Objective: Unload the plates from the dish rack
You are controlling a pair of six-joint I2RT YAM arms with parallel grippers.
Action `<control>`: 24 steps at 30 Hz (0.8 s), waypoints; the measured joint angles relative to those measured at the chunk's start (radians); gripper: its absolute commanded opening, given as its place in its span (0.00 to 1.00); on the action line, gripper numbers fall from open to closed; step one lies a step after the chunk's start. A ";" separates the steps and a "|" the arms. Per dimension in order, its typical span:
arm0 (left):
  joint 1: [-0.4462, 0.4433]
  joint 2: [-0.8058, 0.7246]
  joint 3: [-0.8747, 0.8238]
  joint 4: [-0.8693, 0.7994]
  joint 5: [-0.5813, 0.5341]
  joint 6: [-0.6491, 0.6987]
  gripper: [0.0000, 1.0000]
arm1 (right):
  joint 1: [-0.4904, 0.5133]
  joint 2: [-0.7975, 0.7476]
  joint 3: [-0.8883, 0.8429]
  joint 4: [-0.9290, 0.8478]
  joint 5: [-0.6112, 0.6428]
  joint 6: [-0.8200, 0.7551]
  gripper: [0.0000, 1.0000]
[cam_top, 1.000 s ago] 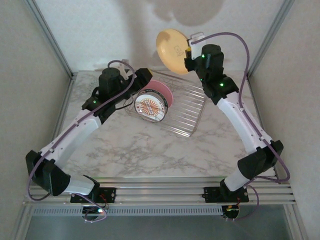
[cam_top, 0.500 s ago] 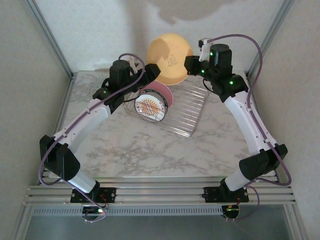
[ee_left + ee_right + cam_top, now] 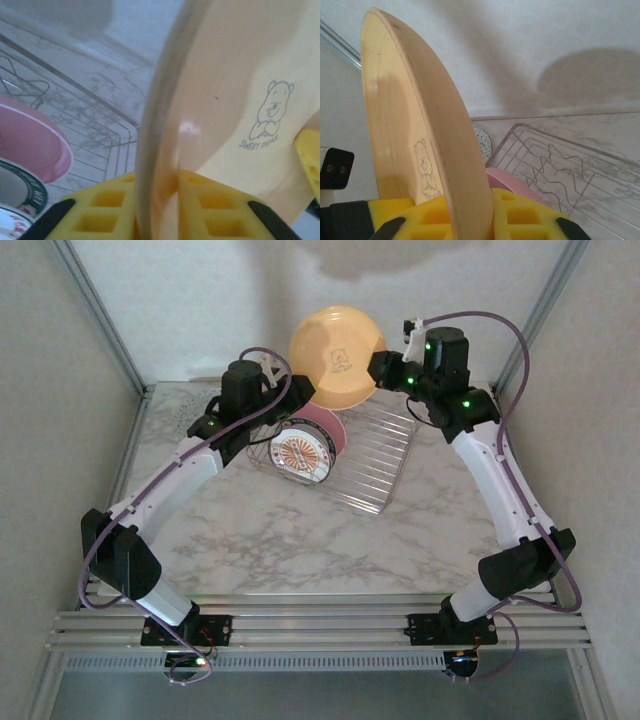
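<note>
My left gripper [image 3: 157, 202] pinches the orange plate [image 3: 335, 355] by its rim, and my right gripper [image 3: 470, 217] is clamped on the opposite edge. I see the plate held upright above the dish rack [image 3: 378, 460], where the pink plate [image 3: 336, 426] and the sunburst plate [image 3: 300, 453] stand.

1. On the round plain orange plate [image 3: 235, 75], in the left wrist view, you can read "SWEET DEAR" in grey capitals, curved beneath a line drawing of a sitting bear.
2. In the right wrist view you see the same bear drawing on that plate [image 3: 395, 130]. The lettering under it is too small to read.
3. The small white plate with a dark rim [image 3: 27, 184] carries pale letters on that rim, which you cannot make out.
</note>
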 measured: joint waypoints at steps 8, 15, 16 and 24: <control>0.006 -0.015 -0.006 0.008 -0.002 -0.051 0.00 | -0.008 0.000 0.000 -0.001 -0.026 0.031 0.52; 0.081 -0.096 -0.094 -0.010 -0.002 -0.091 0.00 | 0.012 -0.053 -0.035 0.011 0.006 -0.013 0.72; 0.096 -0.119 -0.112 -0.018 -0.002 -0.097 0.00 | 0.018 -0.066 -0.041 0.015 0.016 -0.029 0.72; 0.247 -0.401 -0.298 -0.103 -0.013 -0.129 0.00 | 0.140 -0.179 -0.149 0.151 0.050 -0.233 0.77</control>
